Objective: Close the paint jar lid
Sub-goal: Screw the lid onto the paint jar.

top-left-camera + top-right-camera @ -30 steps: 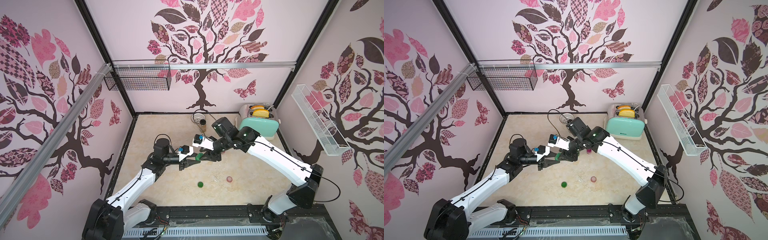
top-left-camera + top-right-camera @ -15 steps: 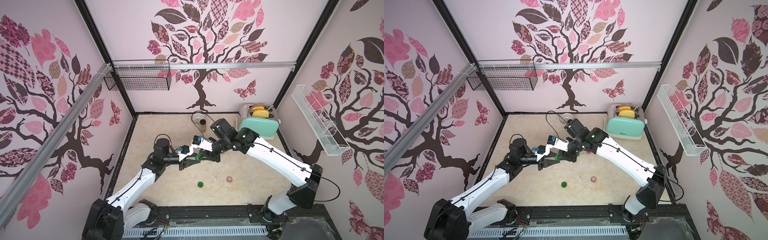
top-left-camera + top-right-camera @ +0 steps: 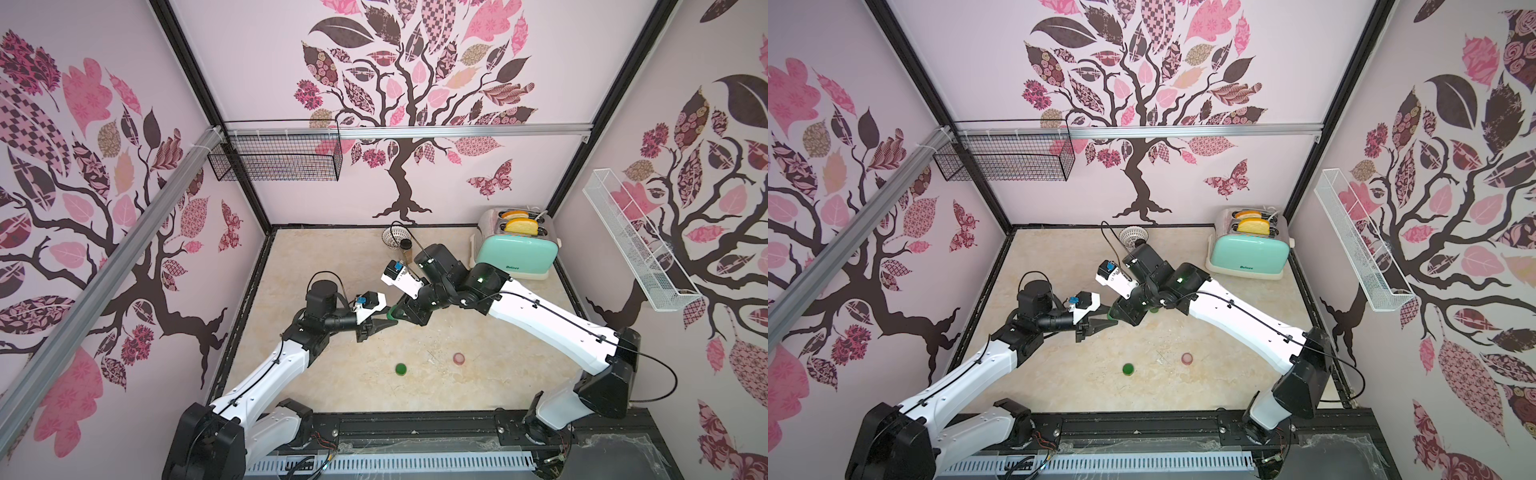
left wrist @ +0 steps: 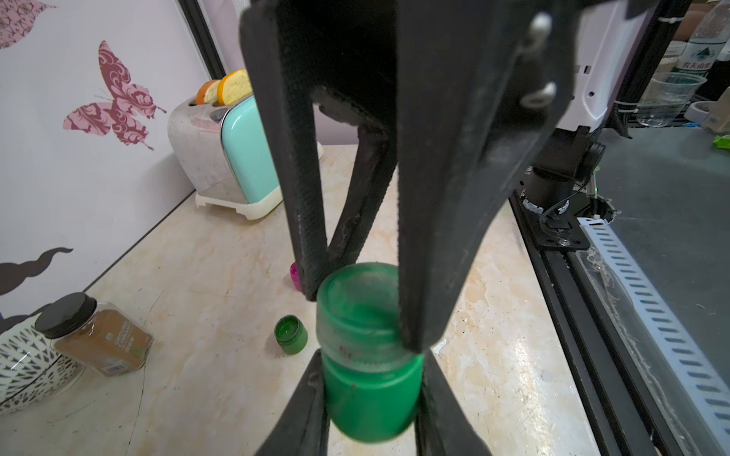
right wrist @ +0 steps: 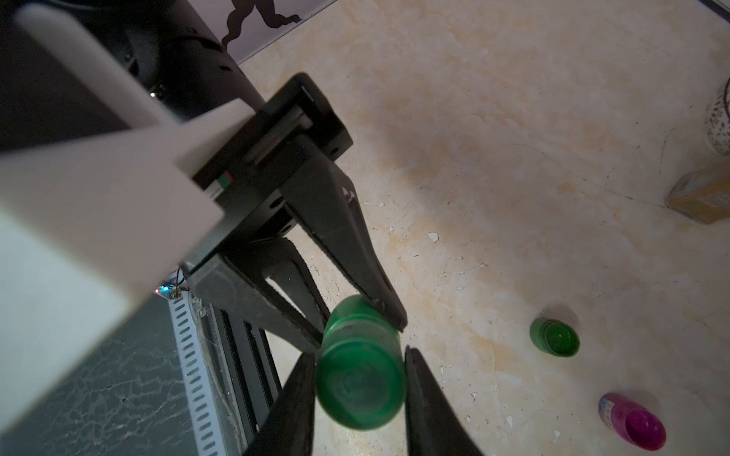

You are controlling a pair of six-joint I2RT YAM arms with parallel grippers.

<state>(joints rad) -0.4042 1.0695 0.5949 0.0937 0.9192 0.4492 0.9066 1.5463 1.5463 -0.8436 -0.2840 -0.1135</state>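
A small green paint jar (image 4: 371,398) hangs above the middle of the table, held between my two grippers. My left gripper (image 4: 372,365) is shut on the solid green body. The paler, ribbed lid (image 4: 355,312) sits on the jar's far end, and my right gripper (image 4: 361,318) is shut on it from the opposite side. In the right wrist view the lid's round end face (image 5: 359,387) sits between my right gripper's (image 5: 358,355) fingers. Both top views show the grippers meeting tip to tip at the green jar (image 3: 392,316) (image 3: 1112,312).
An open green pot (image 3: 401,368) and an open pink pot (image 3: 458,358) stand on the table near the middle. A mint toaster (image 3: 515,257) is at the back right. A brown spice jar (image 3: 406,250) and a white patterned cup (image 3: 395,237) stand at the back.
My right gripper has closed onto the lid and its wrist has shifted slightly. The left arm and the jar have stayed in place.
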